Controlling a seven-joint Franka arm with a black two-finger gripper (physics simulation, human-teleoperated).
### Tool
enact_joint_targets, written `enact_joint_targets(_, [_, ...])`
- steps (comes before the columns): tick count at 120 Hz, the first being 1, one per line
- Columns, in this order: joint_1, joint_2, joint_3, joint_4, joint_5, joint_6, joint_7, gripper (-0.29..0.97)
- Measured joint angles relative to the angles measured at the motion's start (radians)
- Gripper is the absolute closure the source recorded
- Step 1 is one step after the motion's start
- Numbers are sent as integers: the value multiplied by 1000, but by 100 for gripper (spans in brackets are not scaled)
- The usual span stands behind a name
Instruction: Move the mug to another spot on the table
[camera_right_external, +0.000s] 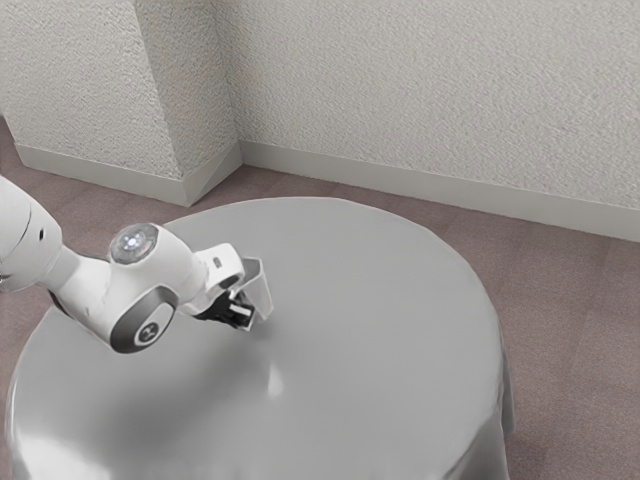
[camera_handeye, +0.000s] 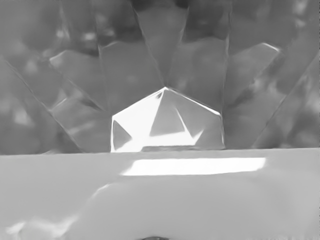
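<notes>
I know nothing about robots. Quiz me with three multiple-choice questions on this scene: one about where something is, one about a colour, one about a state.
1. Where is the robot's hand?
A. Over the exterior view's left part of the table
B. At the table's far right edge
C. Over the floor

2. What colour is the table?
A. Red
B. Silvery grey
C. Green

3. How is the hand held?
A. Raised high
B. Low, close to the tabletop
C. Folded back against the wall

Answers: 1 A, it is beside the mug on the left part. 2 B, the round top looks silvery grey. 3 B, it sits just above the surface.
</notes>
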Motion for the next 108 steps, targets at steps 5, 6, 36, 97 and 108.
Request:
enact_joint_targets(5, [-8, 5, -1, 1, -1, 2, 0, 74])
enact_joint_targets(6, [-10, 6, -1, 1, -1, 3, 1, 74])
enact_joint_targets(36, [-29, 76, -1, 72, 7, 10, 3, 74])
enact_joint_targets(97, [-50, 99, -2, 66, 13, 9, 3, 57])
enact_joint_targets(108, [-51, 99, -2, 65, 15, 8, 1, 41])
